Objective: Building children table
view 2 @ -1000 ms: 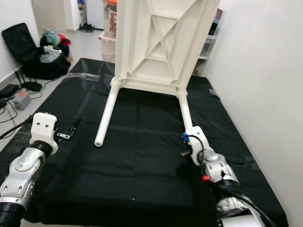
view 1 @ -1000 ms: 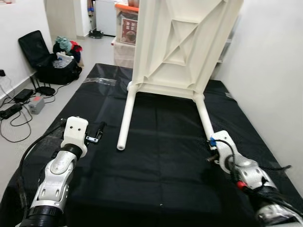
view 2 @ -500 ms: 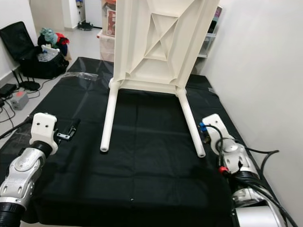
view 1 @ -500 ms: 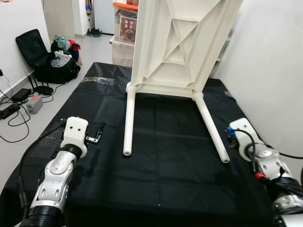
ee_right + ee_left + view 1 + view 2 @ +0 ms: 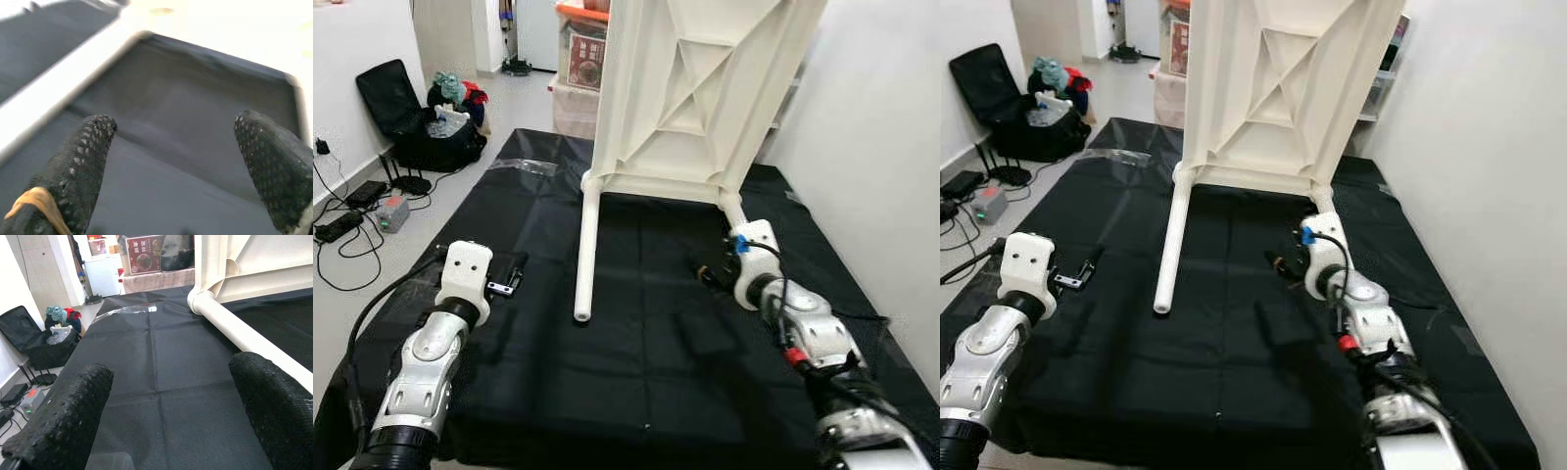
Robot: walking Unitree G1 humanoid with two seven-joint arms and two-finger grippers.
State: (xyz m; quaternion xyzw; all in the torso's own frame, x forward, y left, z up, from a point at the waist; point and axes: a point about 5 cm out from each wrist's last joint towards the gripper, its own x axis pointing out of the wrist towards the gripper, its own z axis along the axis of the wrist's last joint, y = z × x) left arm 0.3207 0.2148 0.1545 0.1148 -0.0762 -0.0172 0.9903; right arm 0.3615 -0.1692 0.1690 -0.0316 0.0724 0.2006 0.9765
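Black cloth [image 5: 646, 362] covers a table top btwn white walls. On it a white kids' table [image 5: 700, 88] stands tipped on its edge at the far side, underside facing the robot, w/ two legs pointing toward the camera. Left leg [image 5: 586, 245] lies along the cloth, its open end near mid-cloth; right leg [image 5: 1320, 208] mostly hidden behind the right arm. Right gripper [image 5: 178, 161] raised just beside that leg, fingers spread wide, holding nothing. Left gripper [image 5: 166, 421] low over the cloth's left part, well apart from the left leg, fingers also wide, empty. Black bag [image 5: 426, 127] w/ clothes and cables [image 5: 342, 220] on the floor far left.
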